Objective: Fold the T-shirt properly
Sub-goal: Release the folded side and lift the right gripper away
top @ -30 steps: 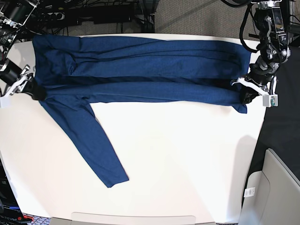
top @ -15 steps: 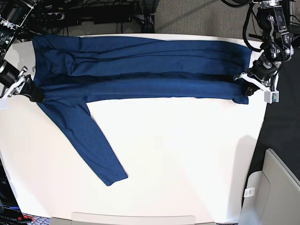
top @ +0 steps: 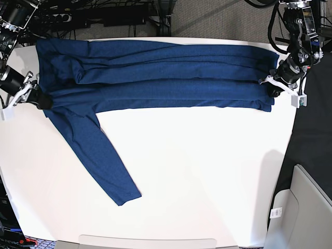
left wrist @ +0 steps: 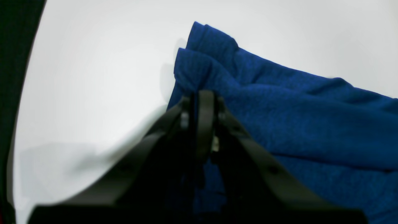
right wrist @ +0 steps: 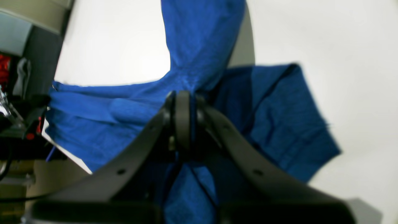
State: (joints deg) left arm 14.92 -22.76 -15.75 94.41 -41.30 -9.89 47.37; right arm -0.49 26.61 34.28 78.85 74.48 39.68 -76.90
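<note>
The navy T-shirt (top: 155, 72) lies stretched in a long band across the far half of the white table (top: 197, 176), its near edge doubled over. One long sleeve (top: 98, 155) trails diagonally toward the table's front. My left gripper (top: 273, 89) is shut on the T-shirt's folded edge at the right end; the left wrist view shows bunched cloth (left wrist: 279, 112) pinched at the left gripper (left wrist: 202, 93). At the left end my right gripper (top: 40, 99) is shut on the shirt where the sleeve begins, and the cloth (right wrist: 199, 62) rises from the right gripper (right wrist: 183, 93).
Cables and dark equipment (top: 104, 15) sit beyond the table's far edge. A grey bin (top: 306, 212) stands off the table at the lower right. The table's right edge runs just past my left gripper.
My left gripper has carried the T-shirt's near edge toward the far side, so the fold now lies higher on the table. The left gripper also lowered a little; the sleeve shifted slightly.
</note>
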